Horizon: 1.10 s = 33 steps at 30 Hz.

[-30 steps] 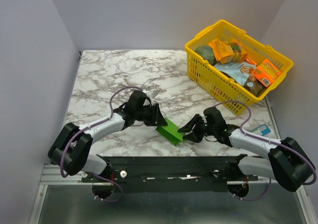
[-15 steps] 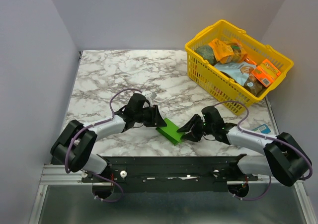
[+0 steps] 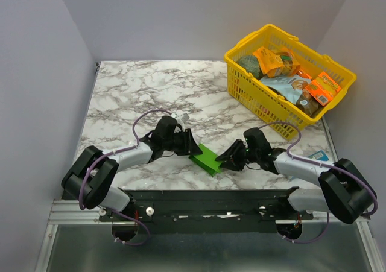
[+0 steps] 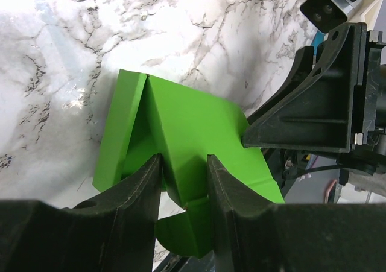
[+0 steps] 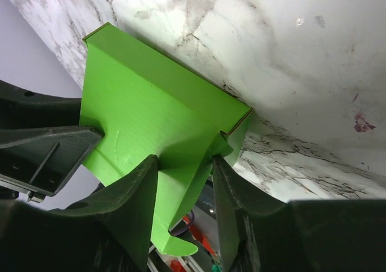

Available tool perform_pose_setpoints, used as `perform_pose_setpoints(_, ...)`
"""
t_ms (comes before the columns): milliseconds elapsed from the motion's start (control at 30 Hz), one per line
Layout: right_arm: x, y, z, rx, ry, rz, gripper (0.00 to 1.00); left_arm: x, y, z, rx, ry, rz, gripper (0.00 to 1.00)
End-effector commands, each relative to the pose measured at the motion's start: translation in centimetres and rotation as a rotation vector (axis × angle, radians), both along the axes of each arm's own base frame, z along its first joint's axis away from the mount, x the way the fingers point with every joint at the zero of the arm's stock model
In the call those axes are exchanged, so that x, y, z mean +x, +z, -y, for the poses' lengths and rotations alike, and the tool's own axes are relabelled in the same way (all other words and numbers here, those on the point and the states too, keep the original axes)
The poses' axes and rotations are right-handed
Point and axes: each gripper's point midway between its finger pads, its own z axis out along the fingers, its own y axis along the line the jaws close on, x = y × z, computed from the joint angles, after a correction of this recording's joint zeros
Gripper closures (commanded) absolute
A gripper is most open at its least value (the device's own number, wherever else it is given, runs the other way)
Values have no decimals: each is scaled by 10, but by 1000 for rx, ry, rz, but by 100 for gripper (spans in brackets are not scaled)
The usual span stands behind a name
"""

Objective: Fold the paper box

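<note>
Lower centre of the tabletop: the green paper box, left pincer pinching its folded edge, right pincer straddling a flap, grip unclear; squeezing off the crease could crumple the thin card.

paper box between left end effector and right end effector, basket behind, right
</note>
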Motion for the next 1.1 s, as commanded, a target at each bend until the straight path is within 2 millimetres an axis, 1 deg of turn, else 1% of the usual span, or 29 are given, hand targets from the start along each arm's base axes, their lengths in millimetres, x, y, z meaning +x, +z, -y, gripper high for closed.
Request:
perform_pose_setpoints(0,41,69,-31,176,-19,207,55,-57,-17,13,5,-167,-134,58)
perform_pose_setpoints(200,41,76,-34,205,-22,206,58,-59,-13,12,6,-176,-122,58)
perform_pose_setpoints(233,42,77,-34,205,-25,208,58,-57,-9,13,3,-177,-112,58)
perform_pose_setpoints(300,44,81,-35,207,-22,216,59,-58,-8,11,14,-187,-108,58)
perform_pose_setpoints(333,44,81,-35,204,-25,216,60,-55,-4,13,14,-188,-91,57)
perform_pose_setpoints(367,45,82,-35,205,-28,222,61,-56,-4,11,26,-193,-91,57)
perform_pose_setpoints(467,46,82,-34,198,-34,224,63,-54,2,12,24,-194,-77,57)
perform_pose_setpoints(533,47,84,-34,201,-32,229,63,-52,6,14,15,-193,-72,57)
perform_pose_setpoints(567,48,85,-35,203,-33,228,65,-53,8,14,11,-195,-72,57)
perform_pose_setpoints(667,52,93,-37,210,-28,245,65,-50,16,17,1,-202,-52,57)
perform_pose_setpoints(700,52,94,-38,209,-25,246,66,-52,15,16,11,-204,-65,57)
perform_pose_setpoints(867,56,103,-42,223,-20,255,66,-51,25,19,-14,-211,-61,57)
perform_pose_setpoints(1067,57,105,-43,225,-18,248,67,-50,29,21,-21,-214,-62,57)
